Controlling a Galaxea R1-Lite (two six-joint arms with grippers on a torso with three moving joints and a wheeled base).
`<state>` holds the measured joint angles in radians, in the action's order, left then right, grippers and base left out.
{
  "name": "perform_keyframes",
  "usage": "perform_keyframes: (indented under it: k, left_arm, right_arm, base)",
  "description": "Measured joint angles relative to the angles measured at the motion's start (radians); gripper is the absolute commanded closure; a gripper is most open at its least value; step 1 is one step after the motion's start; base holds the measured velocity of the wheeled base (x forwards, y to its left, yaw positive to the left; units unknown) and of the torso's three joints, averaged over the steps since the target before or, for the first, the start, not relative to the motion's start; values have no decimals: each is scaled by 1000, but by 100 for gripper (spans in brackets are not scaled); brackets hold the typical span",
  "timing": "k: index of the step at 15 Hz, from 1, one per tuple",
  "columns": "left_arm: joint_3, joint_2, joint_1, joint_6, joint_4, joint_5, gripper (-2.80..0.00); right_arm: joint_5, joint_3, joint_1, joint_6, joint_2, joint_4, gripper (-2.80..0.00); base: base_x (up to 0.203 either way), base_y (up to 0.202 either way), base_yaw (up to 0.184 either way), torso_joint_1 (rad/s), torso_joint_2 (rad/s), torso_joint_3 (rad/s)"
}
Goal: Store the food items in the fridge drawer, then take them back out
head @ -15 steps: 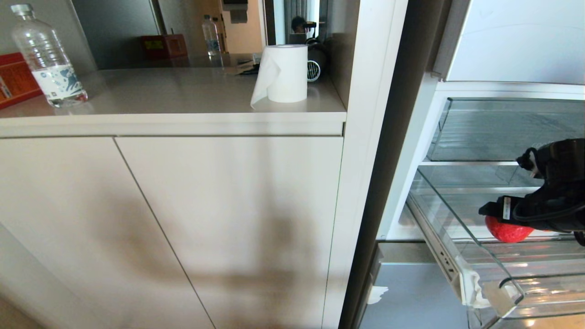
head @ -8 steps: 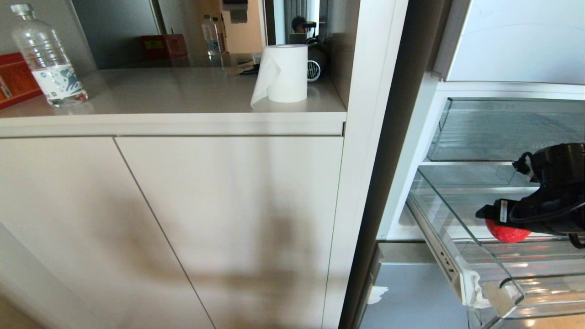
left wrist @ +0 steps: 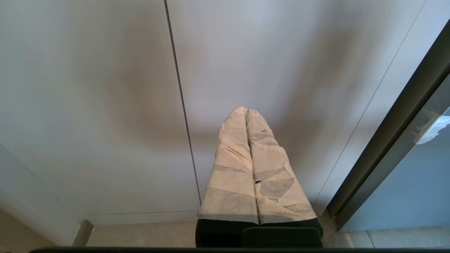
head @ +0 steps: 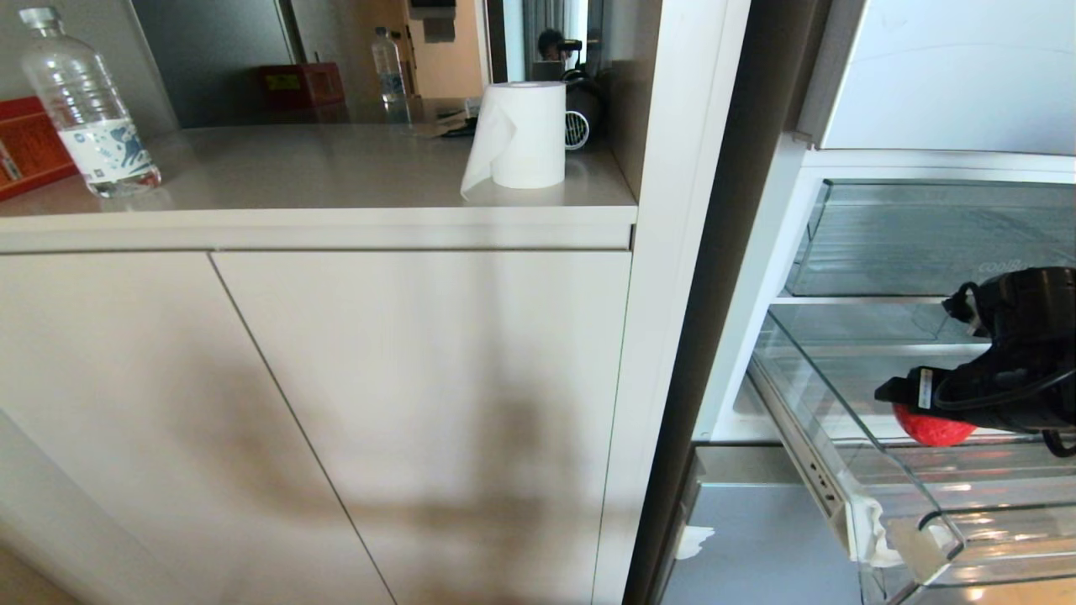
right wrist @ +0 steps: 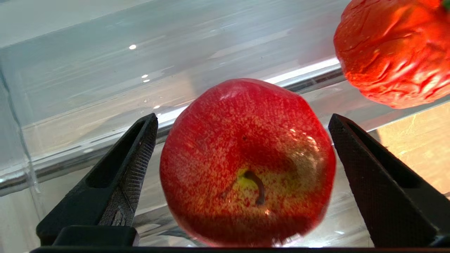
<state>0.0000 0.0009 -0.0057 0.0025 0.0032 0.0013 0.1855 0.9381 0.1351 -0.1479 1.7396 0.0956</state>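
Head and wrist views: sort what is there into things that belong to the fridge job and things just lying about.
Job:
- apple, between the fingers of the open right pincer
- second red wrinkled fruit
- fridge drawer

Lying about:
- water bottle
- paper roll
- red box
- left pincer, shut, parked by the cabinet door
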Motion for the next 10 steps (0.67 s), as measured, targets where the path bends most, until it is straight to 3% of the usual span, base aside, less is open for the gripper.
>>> perform_keyframes:
  k: [10]
  left_arm:
    - [0,0,-1,0,0,0,0]
  right_arm:
    - [-20,-22,9,3,-29,0,-280]
  base:
    - [0,0,0,0,0,0]
